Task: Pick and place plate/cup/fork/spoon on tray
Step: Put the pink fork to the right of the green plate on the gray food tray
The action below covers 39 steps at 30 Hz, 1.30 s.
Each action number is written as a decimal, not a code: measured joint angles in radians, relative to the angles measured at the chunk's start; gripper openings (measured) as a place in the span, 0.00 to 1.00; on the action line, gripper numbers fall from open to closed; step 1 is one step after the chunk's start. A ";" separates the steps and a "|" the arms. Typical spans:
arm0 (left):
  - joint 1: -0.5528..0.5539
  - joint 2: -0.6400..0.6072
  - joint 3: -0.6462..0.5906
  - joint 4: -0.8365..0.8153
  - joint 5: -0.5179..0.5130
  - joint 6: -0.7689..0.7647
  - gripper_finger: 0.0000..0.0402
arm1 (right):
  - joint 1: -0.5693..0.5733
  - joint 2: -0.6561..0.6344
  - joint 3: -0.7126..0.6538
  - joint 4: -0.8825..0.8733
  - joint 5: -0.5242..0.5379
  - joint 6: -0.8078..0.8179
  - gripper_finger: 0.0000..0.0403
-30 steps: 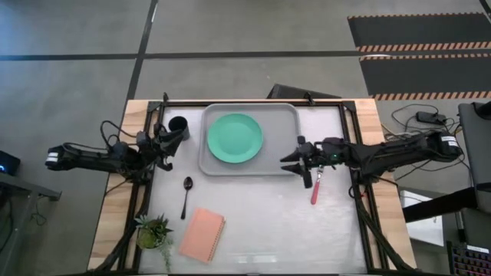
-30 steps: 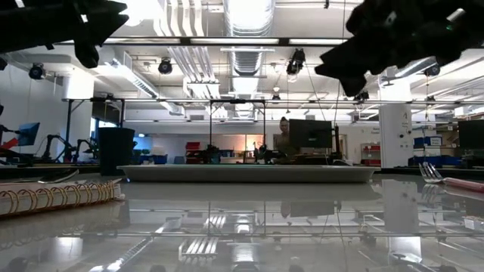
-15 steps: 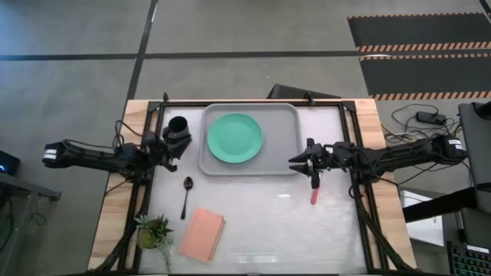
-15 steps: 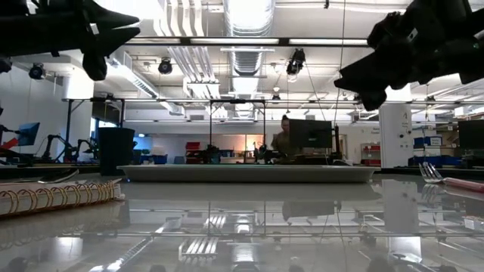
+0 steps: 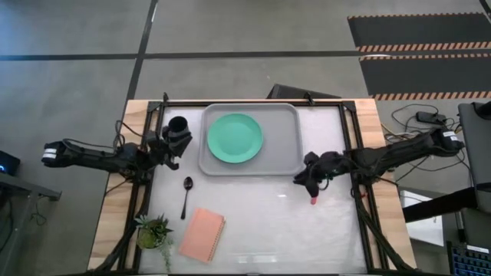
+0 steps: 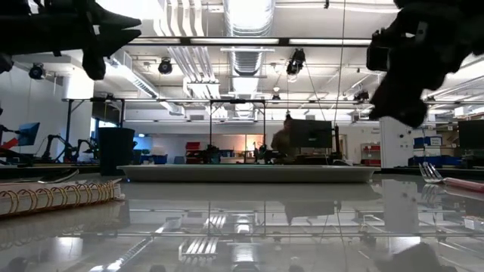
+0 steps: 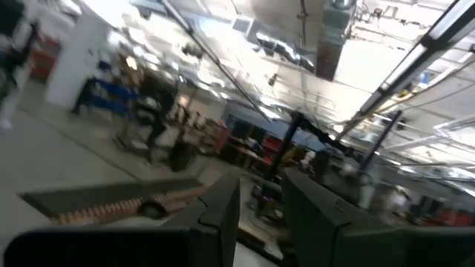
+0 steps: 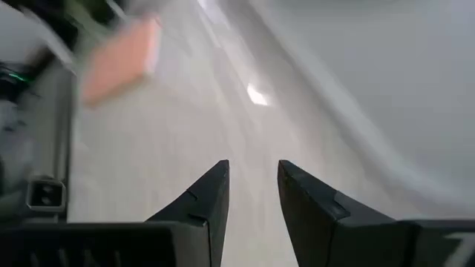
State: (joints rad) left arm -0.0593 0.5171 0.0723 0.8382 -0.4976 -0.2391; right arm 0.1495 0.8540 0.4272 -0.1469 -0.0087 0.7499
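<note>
Swung down over the red-handled fork (image 5: 314, 198), right tool (image 5: 310, 181) slightly parted, empty; left tool (image 5: 173, 152) likewise.

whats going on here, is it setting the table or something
A two-armed robot is loading tableware onto a light-grey rectangular tray. The round mint-green plate already lies on it. The left gripper is beside the small near-black cup just off the tray, fingers open. The right gripper, also open, hangs over the red-handled fork. The slim black spoon lies on the table near a salmon-pink pad and a small potted plant.
</note>
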 joint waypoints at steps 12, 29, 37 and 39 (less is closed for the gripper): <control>0.000 -0.059 -0.001 0.096 -0.034 0.274 0.21 | 0.223 0.092 0.240 -0.619 0.017 0.725 0.20; 0.000 -0.077 -0.016 0.167 -0.096 0.463 0.21 | 0.183 0.383 0.358 -0.912 0.032 0.891 0.46; 0.000 -0.076 -0.027 0.167 -0.103 0.465 0.21 | 0.135 0.418 0.357 -0.868 0.097 0.878 0.55; 0.000 -0.074 -0.032 0.164 -0.103 0.466 0.21 | 0.126 0.418 0.354 -0.852 0.117 0.885 0.55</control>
State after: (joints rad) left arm -0.0591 0.4433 0.0408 1.0019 -0.6010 0.2264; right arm 0.2751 1.2723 0.7810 -0.9987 0.1084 1.6347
